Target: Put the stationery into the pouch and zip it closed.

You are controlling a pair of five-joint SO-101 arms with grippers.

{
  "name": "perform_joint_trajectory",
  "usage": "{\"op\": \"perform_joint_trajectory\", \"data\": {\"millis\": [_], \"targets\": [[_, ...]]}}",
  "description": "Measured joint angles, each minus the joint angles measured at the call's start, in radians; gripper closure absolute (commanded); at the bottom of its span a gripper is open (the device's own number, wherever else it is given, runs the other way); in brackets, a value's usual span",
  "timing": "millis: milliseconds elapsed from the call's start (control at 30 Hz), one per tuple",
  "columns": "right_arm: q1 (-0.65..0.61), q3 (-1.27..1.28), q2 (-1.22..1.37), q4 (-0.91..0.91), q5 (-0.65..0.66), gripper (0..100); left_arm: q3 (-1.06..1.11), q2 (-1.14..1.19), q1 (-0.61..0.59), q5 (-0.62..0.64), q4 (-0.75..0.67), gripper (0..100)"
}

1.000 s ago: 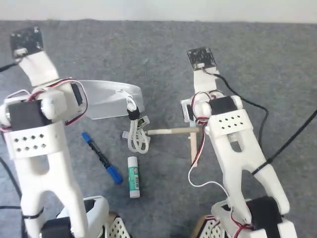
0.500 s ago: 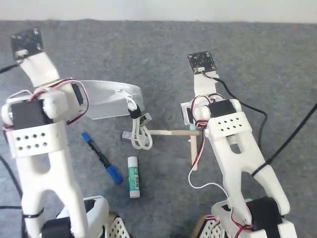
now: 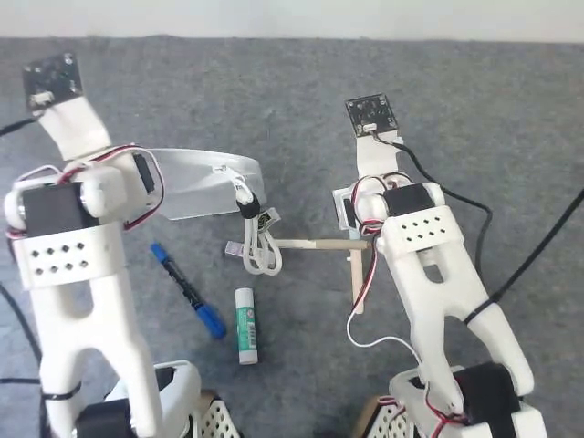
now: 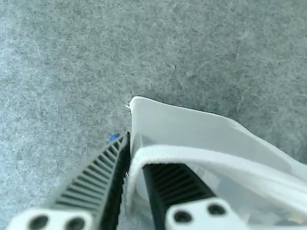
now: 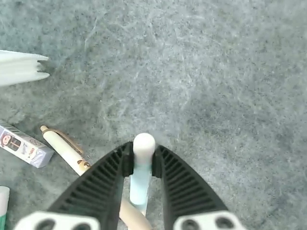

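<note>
**Pen grasp beside a held pouch**

The step in hand appears to be the pick-up of a pen. The right gripper point(image 5: 143, 155) is closed on a pale blue pen point(image 5: 143, 143), pinching the slim round barrel just below its white domed end. The pen sits low over the grey carpet point(image 3: 474, 109); whether it is clear of the pile cannot be told.

The left gripper point(image 4: 135, 155) is clamped on the rim of the pouch point(image 3: 205, 182). One ribbed finger lies outside, and the other is seemingly inside the mouth under the woven zipper band. The pouch is a thin, frosted white sleeve, soft and easily creased, held well apart from the gripped pen. A looped white cord point(image 3: 260, 254) trails from its end.

Four items lie loose on the short, felt-like pile:
- a beige pen point(image 3: 310, 244), running from the cord towards the right gripper
- a small printed box point(image 3: 265, 222)
- a blue marker point(image 3: 187, 292)
- a white glue stick point(image 3: 245, 326) with a green label

The task looks early. The next move calls for lifting the pen, carrying it to the pouch mouth and lining its long axis up with the opening. The smooth barrel may pivot in the pinch, and the limp film may not hold its mouth open.
</note>
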Motion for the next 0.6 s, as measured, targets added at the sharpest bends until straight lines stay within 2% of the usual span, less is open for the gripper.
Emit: {"op": "perform_joint_trajectory", "data": {"millis": [600], "targets": [[0.000,0.081,-0.341,0.031,0.000,99.1,0.034,0.000,0.000,0.000,0.000,99]]}}
